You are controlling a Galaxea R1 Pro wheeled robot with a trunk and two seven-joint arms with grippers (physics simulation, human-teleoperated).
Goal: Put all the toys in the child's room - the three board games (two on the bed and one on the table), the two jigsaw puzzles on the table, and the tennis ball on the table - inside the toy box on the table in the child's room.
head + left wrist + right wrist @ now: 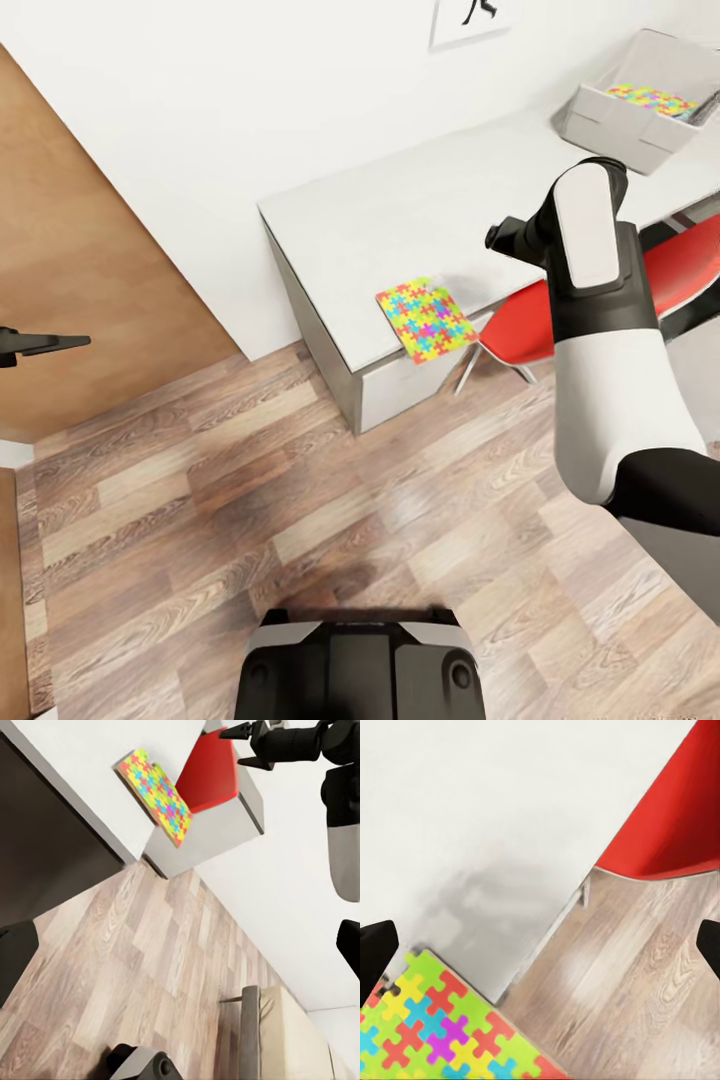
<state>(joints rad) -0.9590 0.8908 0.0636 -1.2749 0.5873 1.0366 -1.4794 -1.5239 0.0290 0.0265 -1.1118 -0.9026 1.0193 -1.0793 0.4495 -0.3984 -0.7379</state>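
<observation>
1. Looking down from the head camera, I see the table (400,220) against the white wall, its pale top mostly bare.
2. One jigsaw puzzle (426,319) lies flat at the table's front edge, one corner poking out past the edge, just beside the red chair (600,300).
3. On my left wrist camera that same puzzle (160,795) hangs slightly over the edge, with the red seat (212,774) tucked close beside it.
4. The toy box (640,100) sits at the far end of the table top, well apart from the puzzle at the edge. A second jigsaw puzzle (653,100) already lies inside it.
5. My right gripper (503,236) hangs over the table top between the box and the loose puzzle, not touching either. On its own camera the dark fingertips (376,951) stand wide apart with nothing between them, and the puzzle (442,1027) lies near the left one.
6. My left gripper (50,344) is out at the side, beside the wooden door (90,260), well away from the table. I cannot tell how its fingers stand.
7. Wood-plank floor (300,480) runs below the table, and my base (360,665) stands on it.
</observation>
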